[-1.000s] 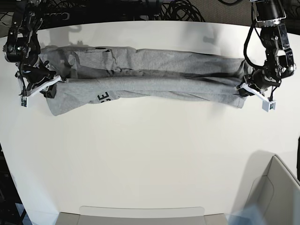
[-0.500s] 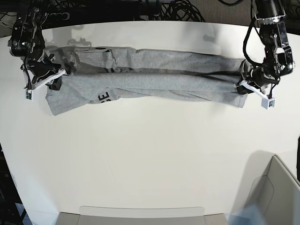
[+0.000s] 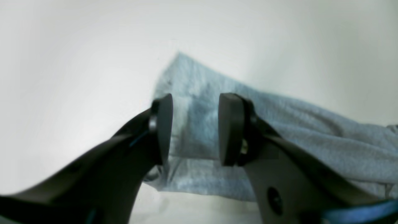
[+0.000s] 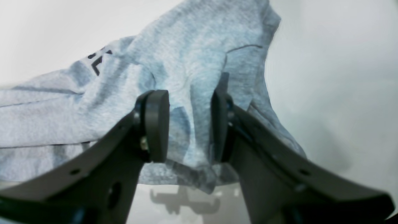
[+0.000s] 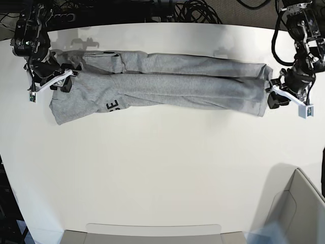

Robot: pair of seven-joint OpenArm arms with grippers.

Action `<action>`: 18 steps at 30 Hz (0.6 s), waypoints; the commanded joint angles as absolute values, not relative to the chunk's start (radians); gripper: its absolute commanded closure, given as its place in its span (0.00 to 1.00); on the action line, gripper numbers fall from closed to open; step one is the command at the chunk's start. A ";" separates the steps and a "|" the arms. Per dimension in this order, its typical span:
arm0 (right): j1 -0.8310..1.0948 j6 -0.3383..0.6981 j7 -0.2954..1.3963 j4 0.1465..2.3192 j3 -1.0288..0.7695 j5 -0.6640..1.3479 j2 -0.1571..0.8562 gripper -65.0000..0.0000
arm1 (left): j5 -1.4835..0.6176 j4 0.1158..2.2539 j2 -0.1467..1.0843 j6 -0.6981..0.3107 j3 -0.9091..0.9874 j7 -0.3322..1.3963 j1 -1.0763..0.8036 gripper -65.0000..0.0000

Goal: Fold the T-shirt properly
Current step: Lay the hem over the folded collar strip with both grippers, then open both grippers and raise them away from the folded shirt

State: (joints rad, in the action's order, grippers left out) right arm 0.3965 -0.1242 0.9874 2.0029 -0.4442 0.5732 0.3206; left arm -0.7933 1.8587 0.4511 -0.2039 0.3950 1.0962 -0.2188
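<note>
T-shirt (image 5: 167, 86): heather light grey throughout, with black block lettering (image 5: 112, 105) showing near the right gripper (image 4: 189, 127). Right gripper: black fingers, white bracket alongside. Left gripper (image 3: 194, 129): black fingers with a blue strip low on one side; white bracket. Table (image 5: 162, 173) beneath both grippers: plain white, no pattern.

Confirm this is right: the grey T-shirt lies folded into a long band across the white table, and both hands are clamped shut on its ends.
Not quite. The T-shirt does lie in a long band on the table, but both wrist views show the left hand and right hand open, not clamped.
</note>
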 commanded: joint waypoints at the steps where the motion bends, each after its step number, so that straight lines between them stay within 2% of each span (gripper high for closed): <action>1: 0.390 -0.124 0.969 2.020 -0.453 0.579 0.331 0.63 | -0.805 1.883 0.460 -0.209 0.398 1.067 -0.226 0.59; 5: 0.389 -0.122 0.969 2.020 -0.447 0.579 0.331 0.58 | -0.803 1.886 0.461 -0.203 0.400 1.013 -0.255 0.58; 10: 0.386 -0.122 0.964 2.020 -0.444 0.581 0.326 0.57 | -0.809 1.893 0.456 -0.053 0.447 0.969 -0.200 0.60; 18: 0.249 -0.120 0.961 2.068 -0.452 0.584 0.265 0.58 | -0.809 1.940 0.438 -0.047 0.595 0.941 0.039 0.71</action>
